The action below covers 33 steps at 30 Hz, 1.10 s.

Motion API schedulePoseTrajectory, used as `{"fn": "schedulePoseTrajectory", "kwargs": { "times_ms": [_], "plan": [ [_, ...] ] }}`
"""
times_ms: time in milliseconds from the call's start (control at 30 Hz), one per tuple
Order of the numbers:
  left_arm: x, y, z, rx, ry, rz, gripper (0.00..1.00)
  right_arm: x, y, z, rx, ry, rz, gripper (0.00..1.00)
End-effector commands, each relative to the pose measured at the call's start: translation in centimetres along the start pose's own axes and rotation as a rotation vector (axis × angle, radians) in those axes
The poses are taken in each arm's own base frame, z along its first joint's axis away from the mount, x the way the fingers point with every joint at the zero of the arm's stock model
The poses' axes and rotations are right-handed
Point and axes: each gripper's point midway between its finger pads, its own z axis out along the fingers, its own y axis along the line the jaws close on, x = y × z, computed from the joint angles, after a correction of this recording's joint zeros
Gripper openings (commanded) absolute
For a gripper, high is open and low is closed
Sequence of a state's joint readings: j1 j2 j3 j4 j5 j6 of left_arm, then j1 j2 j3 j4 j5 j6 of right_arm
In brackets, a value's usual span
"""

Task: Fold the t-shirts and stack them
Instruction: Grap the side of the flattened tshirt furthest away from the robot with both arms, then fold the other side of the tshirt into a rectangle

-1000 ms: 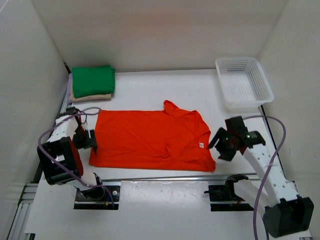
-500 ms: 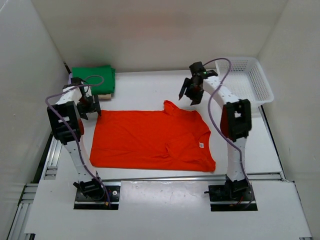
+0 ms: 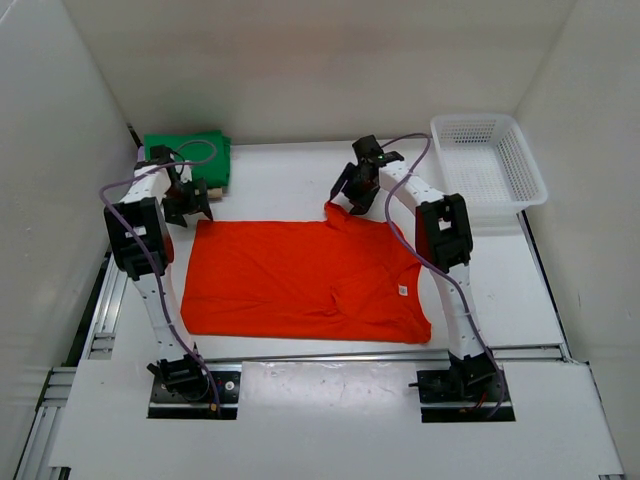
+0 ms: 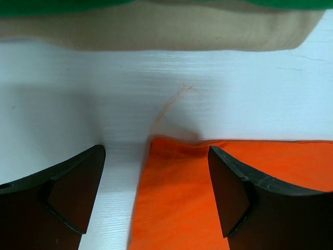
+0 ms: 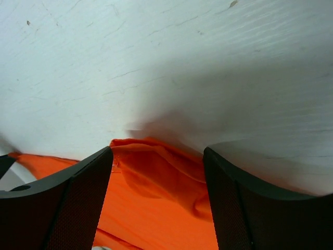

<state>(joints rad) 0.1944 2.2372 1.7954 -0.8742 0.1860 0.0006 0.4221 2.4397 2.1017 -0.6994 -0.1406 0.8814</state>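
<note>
Both arms have swung out across the table since a second ago. From above, the left gripper has gone from the near left hem of the orange shirt to its far left corner. The right gripper has come from the right side to the sleeve at the far edge. The shirt itself lies flat mid-table, unmoved. The green shirt tops the folded pile at the far left, and the basket sits far right. I judge I am lining both grippers up on the far edge to fold it toward me.

On the left wrist view, my jaws stand wide astride the shirt's corner, gripping nothing, with the tan shirt just beyond.

On the right wrist view, the jaws are a little less wide. The bunched sleeve sits between them, not yet pinched.
</note>
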Motion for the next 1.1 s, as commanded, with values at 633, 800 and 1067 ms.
{"fn": "schedulePoseTrajectory", "kwargs": {
  "times_ms": [633, 800, 1067],
  "plan": [
    [3.3, -2.6, -1.6, 0.074, 0.066, 0.010, 0.10, 3.0, -2.0, -9.1, 0.110, -0.144, -0.225, 0.00],
    [3.4, -2.9, -6.2, 0.005, -0.059, 0.052, 0.10, 6.4, -4.4, -14.0, 0.163, -0.234, -0.321, 0.00],
    [9.2, -1.3, -7.9, -0.163, -0.090, 0.094, 0.10, 16.8, -12.9, -14.2, 0.239, -0.116, -0.314, 0.00]
  ]
}}
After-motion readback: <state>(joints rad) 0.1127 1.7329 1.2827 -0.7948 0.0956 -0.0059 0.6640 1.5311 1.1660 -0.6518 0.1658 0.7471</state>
